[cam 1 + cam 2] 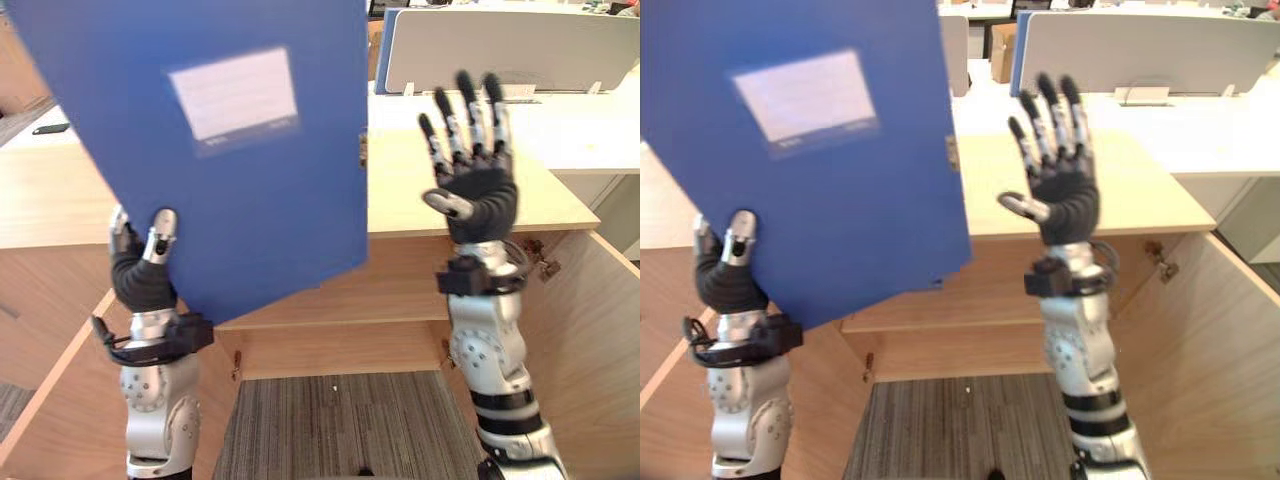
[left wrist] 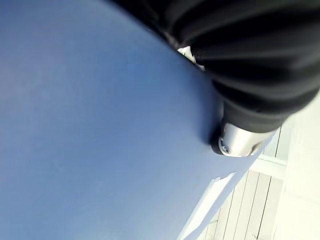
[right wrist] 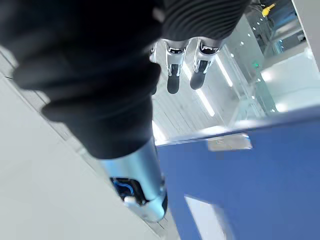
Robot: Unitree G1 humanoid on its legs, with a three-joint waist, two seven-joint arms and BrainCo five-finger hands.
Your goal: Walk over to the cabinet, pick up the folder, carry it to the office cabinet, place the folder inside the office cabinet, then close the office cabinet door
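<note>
A large blue folder (image 1: 230, 140) with a pale label (image 1: 235, 97) is held up in the air, tilted, in front of a light wooden cabinet (image 1: 470, 215). My left hand (image 1: 143, 262) grips the folder's lower left corner, thumb (image 2: 240, 140) pressed on its blue face (image 2: 100, 140). My right hand (image 1: 472, 160) is raised to the right of the folder, apart from it, fingers (image 3: 172, 70) straight and spread. The folder (image 3: 260, 180) also shows past the right hand. Below, the cabinet's doors stand open on either side of an open compartment (image 1: 340, 350).
The right cabinet door (image 1: 590, 330) and the left door (image 1: 60, 400) swing out toward me. Grey striped carpet (image 1: 340, 425) lies below. A white desk (image 1: 570, 130) with a grey divider panel (image 1: 500, 50) stands behind the cabinet. A dark phone (image 1: 50, 128) rests far left.
</note>
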